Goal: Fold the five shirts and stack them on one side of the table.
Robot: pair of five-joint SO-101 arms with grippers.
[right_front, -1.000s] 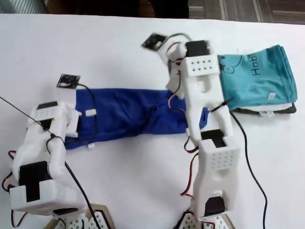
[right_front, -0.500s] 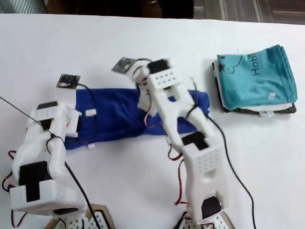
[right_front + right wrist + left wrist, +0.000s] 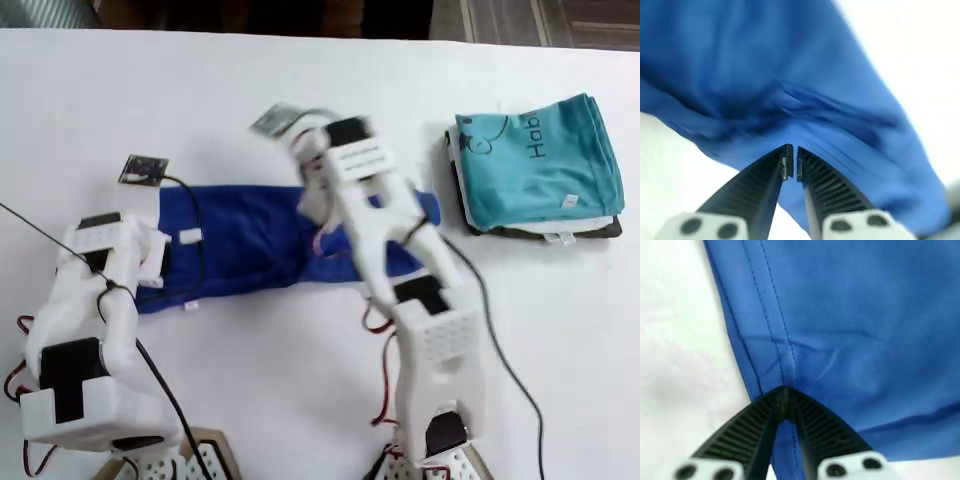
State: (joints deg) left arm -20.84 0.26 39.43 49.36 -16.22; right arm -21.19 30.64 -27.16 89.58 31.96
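Observation:
A blue shirt (image 3: 240, 240) lies folded into a long strip across the middle of the table. At the strip's left end my left gripper (image 3: 160, 265) is shut, and the left wrist view shows its tips (image 3: 785, 401) on the stitched hem of the blue shirt (image 3: 850, 330). My right gripper (image 3: 313, 203) sits over the strip's right half, near its far edge. In the right wrist view its fingers (image 3: 791, 164) are closed to a thin slit on the creased blue shirt (image 3: 765, 75). A stack of folded shirts (image 3: 535, 165), teal on top, sits at the table's right side.
Cables run from both arms across the table, one over the blue shirt's left end. White bare table (image 3: 200, 90) spreads behind the shirt and in front (image 3: 280, 380) between the arm bases. The stack lies close to the right arm's elbow.
The right arm swung left from beside the teal stack to over the blue strip, then shifted slightly back to the right. The left arm and the stack stayed put.

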